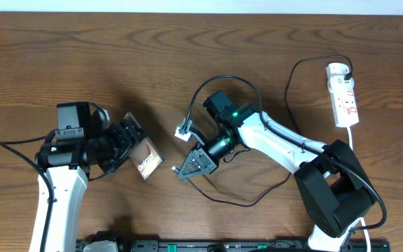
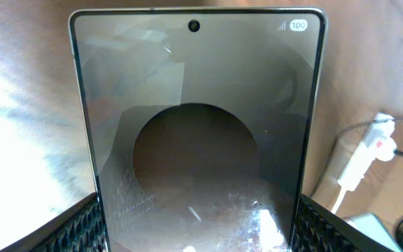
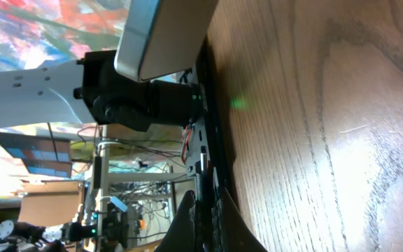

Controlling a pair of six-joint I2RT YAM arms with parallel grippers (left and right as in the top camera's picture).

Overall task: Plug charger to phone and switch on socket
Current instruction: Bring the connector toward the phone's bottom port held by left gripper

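My left gripper (image 1: pixel 130 145) is shut on the phone (image 1: pixel 146 160) and holds it tilted above the table. The phone's screen fills the left wrist view (image 2: pixel 198 126), with the fingers (image 2: pixel 198 234) on its two long sides. My right gripper (image 1: pixel 189 168) is right of the phone with its fingers (image 3: pixel 205 224) pressed together on something thin and dark. The charger's black cable (image 1: pixel 257 201) runs from this gripper under the right arm to its plug (image 1: pixel 346 70) in the socket (image 1: pixel 343 98) at the far right. The phone's edge shows in the right wrist view (image 3: pixel 163 35).
A black cable loops to the small camera on the right wrist. The socket also shows in the left wrist view (image 2: pixel 359 161). A black rail (image 1: pixel 229 245) runs along the table's front edge. The right arm's base (image 1: pixel 334 196) stands at the front right.
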